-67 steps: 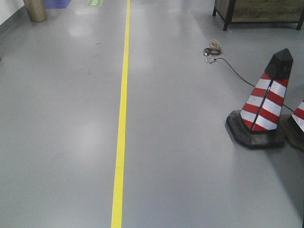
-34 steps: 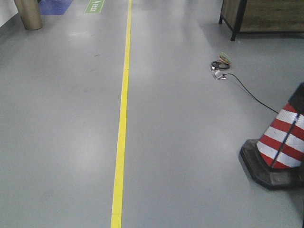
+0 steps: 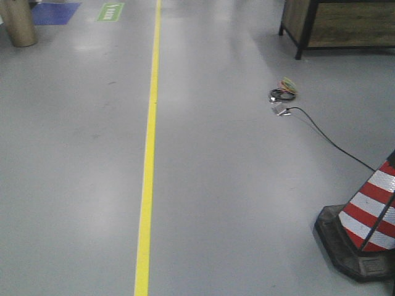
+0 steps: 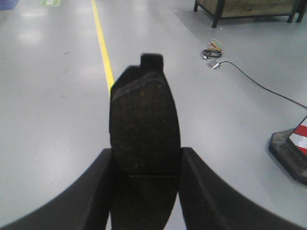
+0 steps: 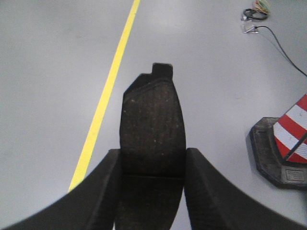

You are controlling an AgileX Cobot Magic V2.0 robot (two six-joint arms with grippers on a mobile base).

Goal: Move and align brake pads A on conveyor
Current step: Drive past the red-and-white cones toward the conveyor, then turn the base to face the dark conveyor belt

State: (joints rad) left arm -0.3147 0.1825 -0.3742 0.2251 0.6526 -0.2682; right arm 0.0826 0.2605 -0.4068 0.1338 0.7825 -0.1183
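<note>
Each gripper, left [image 4: 145, 191] and right [image 5: 150, 191], has its jaws shut and empty above bare floor [image 3: 247, 185], and since the cone [image 3: 367, 222] has slid right, the base is probably travelling, conveyor unseen.

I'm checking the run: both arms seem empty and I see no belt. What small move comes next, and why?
Probably keep driving with both grippers shut. No pad sits between either gripper's shut jaws, and only floor, a yellow line and a cone show; no conveyor is in view.
</note>
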